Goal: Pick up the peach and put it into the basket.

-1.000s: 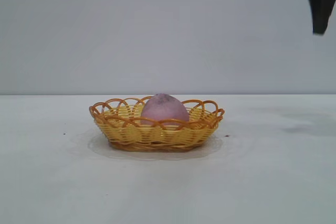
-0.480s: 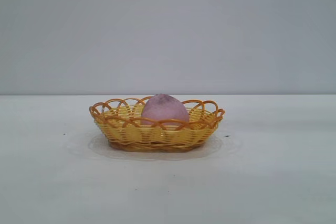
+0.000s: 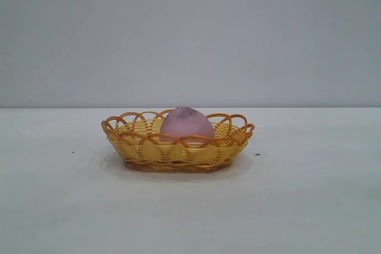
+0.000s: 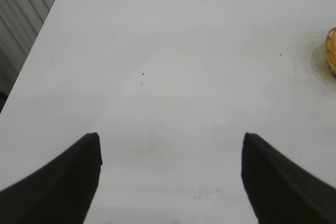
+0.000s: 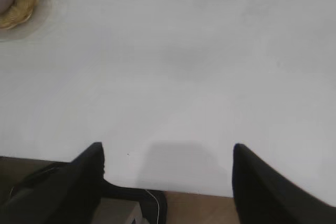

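Grippers apart, off basket.

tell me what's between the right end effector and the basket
Only bare white table, apart from one tiny dark speck near the basket. The right wrist view shows this, with the right end effector open and empty.

Peach sits inside the basket, roughly centred, pointed top up, lower half hidden behind the front rim. Basket rests flat on the white table, near the middle of the view, soft shadow around its base. A couple of tiny dark specks on the table either side. Plain grey wall behind. No arm in shot.
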Controlling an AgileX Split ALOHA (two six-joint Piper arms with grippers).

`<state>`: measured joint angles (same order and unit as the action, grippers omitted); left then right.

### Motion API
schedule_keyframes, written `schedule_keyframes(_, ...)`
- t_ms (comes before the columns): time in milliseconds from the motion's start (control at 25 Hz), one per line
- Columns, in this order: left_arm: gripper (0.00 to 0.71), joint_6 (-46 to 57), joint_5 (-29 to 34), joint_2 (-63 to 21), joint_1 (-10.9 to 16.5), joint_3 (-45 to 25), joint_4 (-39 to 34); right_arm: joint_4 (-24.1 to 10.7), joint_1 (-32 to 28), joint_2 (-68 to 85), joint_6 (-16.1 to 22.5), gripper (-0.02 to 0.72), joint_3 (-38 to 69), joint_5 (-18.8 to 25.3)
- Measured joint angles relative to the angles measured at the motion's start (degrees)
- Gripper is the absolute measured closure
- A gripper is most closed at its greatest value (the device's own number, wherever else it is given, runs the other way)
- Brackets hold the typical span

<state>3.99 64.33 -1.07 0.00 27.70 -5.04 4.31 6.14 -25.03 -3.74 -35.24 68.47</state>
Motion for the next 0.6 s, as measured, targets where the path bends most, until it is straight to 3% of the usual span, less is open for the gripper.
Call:
schedule_keyframes(240,0.183,0.0,0.0,0.0,0.0,0.0,0.0,-1.1,0.0,12.6,0.0,0.254,6.4,-2.0)
schedule_keyframes(600,0.183,0.0,0.0,0.0,0.0,0.0,0.0,-1.1,0.0,25.0,0.0,0.254,7.2,-3.1)
